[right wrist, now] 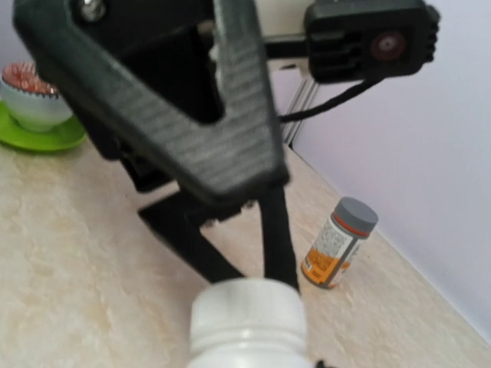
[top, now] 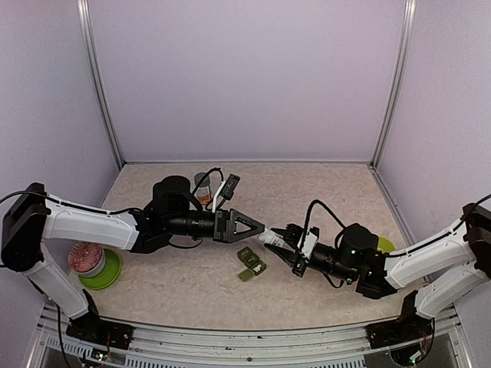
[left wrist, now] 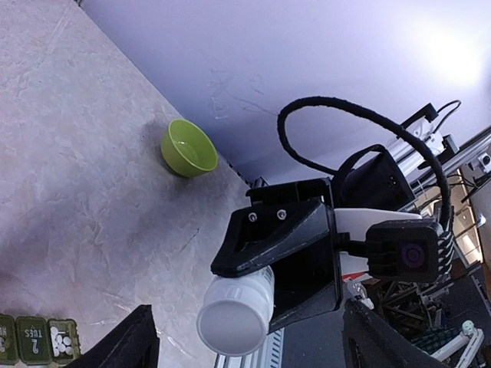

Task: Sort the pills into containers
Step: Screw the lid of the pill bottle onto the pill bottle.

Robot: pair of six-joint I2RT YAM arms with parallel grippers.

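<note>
My right gripper [top: 281, 244] is shut on a white pill bottle [top: 270, 237] and holds it sideways above the table, cap toward the left arm. In the left wrist view the black fingers [left wrist: 276, 238] clamp its body and the cap [left wrist: 235, 314] faces the camera. My left gripper [top: 262, 230] is open, with a finger on either side of the cap and not touching it. The dark olive pill box [top: 251, 263] lies on the table just below both grippers. One of its lids is open and white pills lie in one compartment [left wrist: 60, 340].
An orange pill bottle with a grey cap [top: 202, 184] stands at the back, also in the right wrist view [right wrist: 337, 241]. A lime-green bowl [top: 386, 245] sits by the right arm. A white bowl [top: 86, 257] on a green plate [top: 112, 270] sits at the left.
</note>
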